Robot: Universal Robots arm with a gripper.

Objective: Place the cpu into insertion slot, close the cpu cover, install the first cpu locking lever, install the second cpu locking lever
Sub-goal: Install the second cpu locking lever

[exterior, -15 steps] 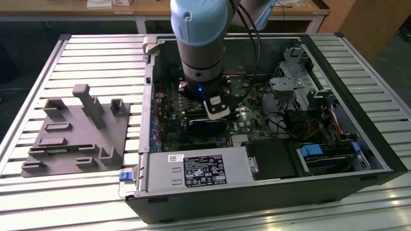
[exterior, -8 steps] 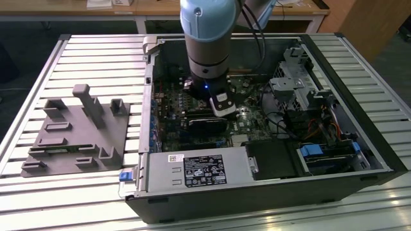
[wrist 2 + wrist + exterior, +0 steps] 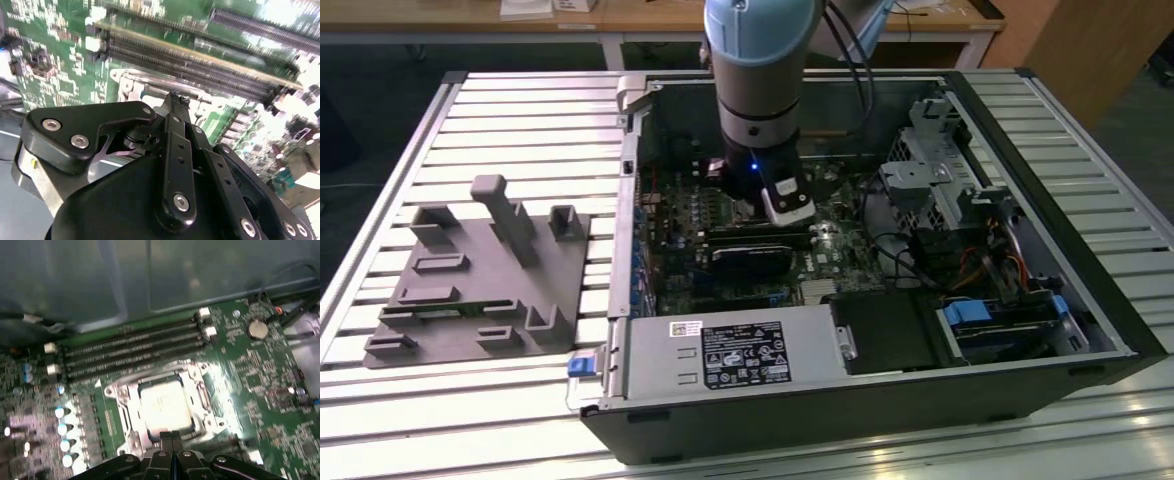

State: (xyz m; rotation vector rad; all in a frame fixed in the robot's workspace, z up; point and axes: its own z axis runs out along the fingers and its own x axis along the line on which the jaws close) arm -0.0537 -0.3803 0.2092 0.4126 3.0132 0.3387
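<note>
CPU seated in its socket, gripper pressed together at the socket's edge.

The cpu (image 3: 165, 402) lies flat in the insertion slot (image 3: 131, 437), framed by the silvery cpu cover (image 3: 199, 390). Beside the slot run four dark memory slots (image 3: 132, 347) on the green motherboard (image 3: 260, 385). The gripper (image 3: 171, 436) hovers at the slot's edge, fingers (image 3: 165, 436) narrow and together, holding nothing. The arm (image 3: 761, 90) reaches into the open computer case (image 3: 1014, 300), which rests on the bench (image 3: 520, 120).

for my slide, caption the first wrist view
Closed hand poised at the socket's edge, cpu seated under the cpu cover.
</note>
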